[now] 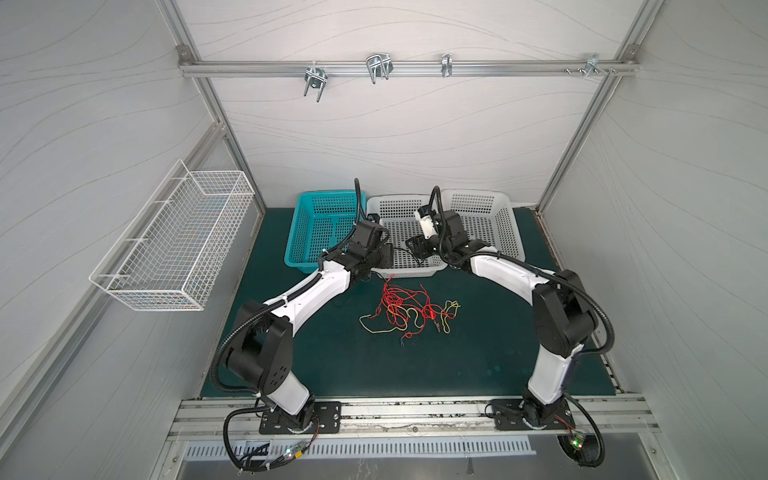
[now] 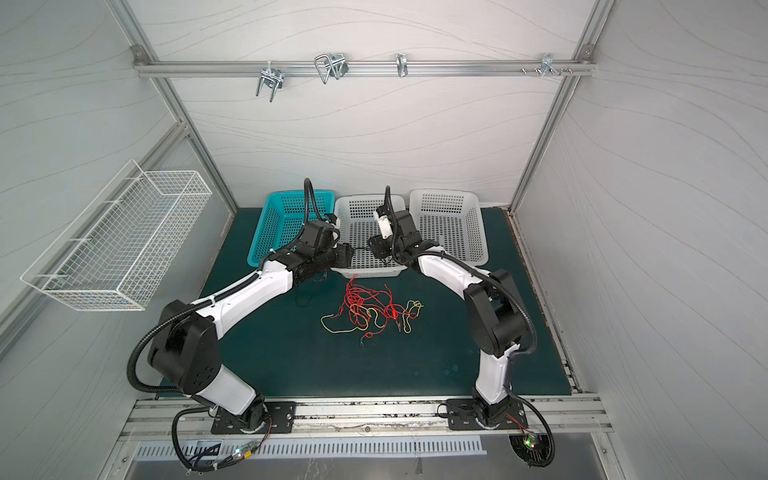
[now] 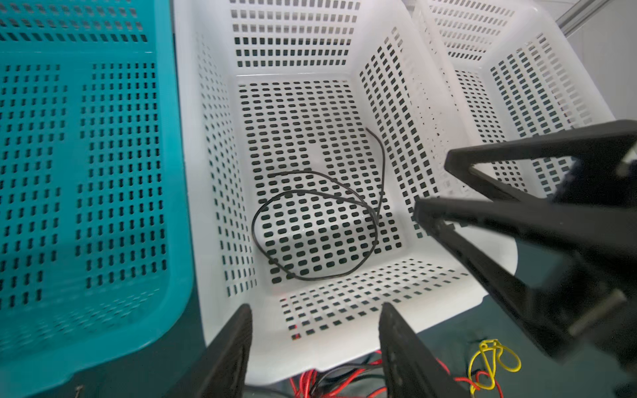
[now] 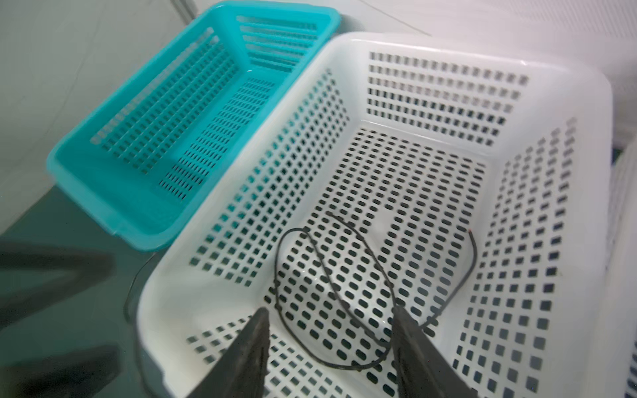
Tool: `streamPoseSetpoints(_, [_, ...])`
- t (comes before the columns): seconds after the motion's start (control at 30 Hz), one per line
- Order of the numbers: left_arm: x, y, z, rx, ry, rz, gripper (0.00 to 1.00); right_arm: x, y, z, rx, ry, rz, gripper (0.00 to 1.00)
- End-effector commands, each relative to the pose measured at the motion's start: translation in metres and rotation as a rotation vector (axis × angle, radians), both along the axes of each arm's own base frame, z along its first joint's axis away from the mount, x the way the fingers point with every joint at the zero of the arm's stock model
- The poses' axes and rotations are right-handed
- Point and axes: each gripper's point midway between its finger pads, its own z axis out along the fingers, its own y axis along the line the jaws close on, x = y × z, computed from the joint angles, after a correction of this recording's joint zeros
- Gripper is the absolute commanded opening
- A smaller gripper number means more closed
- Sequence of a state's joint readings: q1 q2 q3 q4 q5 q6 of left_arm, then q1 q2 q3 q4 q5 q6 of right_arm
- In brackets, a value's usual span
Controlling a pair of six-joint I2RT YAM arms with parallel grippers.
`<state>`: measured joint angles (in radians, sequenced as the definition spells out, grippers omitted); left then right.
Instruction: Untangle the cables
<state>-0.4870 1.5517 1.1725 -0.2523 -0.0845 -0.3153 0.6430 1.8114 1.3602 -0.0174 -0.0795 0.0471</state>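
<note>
A black cable (image 3: 252, 229) lies loosely coiled on the floor of the middle white basket (image 1: 405, 272), which stands at the far side of the green bench (image 1: 332, 361). The left pincer (image 3: 315, 306) and the right pincer (image 4: 330, 310) hover over that basket's near end, each with jaws wide apart and nothing between them. A tangle of red and yellow cables (image 1: 405, 309) lies on the bench just on the near side of the basket, between the arms. A teal basket (image 1: 299, 232) sits just to the left.
</note>
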Motion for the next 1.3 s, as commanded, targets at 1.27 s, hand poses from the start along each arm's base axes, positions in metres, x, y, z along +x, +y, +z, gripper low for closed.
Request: streamPoseSetpoints(1.27, [-0.093, 0.146, 0.051, -0.032, -0.26, 0.508, 0.67, -0.089, 0.173, -0.094, 0.152, 0.3, 0.077, 0.6])
